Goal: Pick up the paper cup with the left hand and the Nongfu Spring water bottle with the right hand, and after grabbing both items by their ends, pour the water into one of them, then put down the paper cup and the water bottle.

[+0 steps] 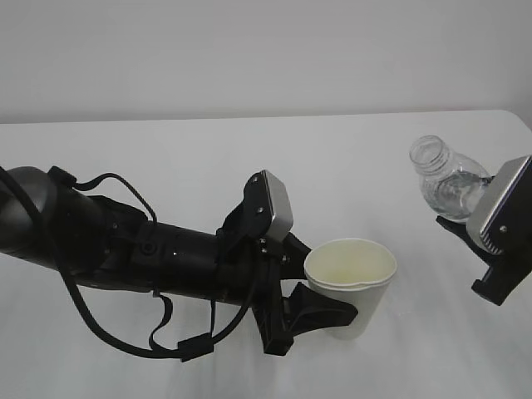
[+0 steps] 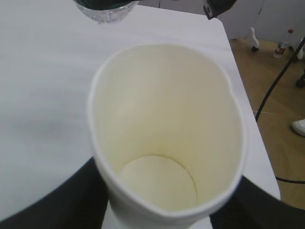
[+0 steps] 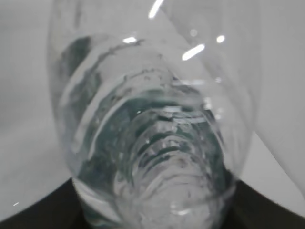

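Cup: one off-white paper cup (image 1: pixel 350 283), near centre, gripped by left end effector (image 1: pixel 309 287).
Bottle: one clear ribbed plastic bottle (image 1: pixel 446 180), far right tabletop (image 1: pixel 208 158) edge, gripped by right end effector (image 1: pixel 478 224).

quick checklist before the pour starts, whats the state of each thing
1. Left gripper holds the paper cup: ok, fingers clamp its lower body.
2. Cup upright, mouth open: ok, though the rim is squeezed oval.
3. Cup empty: ok, the left wrist view shows a dry bottom.
4. Right gripper holds the Nongfu Spring water bottle: ok.
5. Bottle uncapped: ok.
6. Bottle mouth over the cup: not ok, it sits off to the right of the cup.
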{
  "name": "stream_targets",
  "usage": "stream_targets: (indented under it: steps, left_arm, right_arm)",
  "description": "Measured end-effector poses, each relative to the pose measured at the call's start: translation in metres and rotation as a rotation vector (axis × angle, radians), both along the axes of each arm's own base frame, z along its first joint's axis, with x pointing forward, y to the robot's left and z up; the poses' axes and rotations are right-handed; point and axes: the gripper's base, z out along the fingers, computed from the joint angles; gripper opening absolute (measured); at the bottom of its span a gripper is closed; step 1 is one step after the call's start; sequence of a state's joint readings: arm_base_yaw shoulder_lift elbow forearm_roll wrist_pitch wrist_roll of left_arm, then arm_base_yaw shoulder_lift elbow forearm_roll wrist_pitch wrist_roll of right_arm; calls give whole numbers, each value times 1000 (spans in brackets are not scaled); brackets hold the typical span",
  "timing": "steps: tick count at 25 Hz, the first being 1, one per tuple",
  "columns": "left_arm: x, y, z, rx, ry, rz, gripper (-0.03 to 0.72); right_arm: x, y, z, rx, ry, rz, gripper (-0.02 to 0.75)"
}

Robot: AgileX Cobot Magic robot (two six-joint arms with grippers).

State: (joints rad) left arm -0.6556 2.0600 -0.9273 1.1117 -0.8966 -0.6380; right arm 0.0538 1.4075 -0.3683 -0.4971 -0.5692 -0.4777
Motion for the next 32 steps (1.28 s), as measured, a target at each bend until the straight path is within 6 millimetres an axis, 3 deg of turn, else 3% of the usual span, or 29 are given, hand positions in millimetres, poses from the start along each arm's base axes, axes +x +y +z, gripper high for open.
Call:
stream_targets:
  steps: [32]
  left_arm:
    - [0,0,0,0,0,0,429]
  right_arm:
    - [0,1,1,-92,-51,52,392]
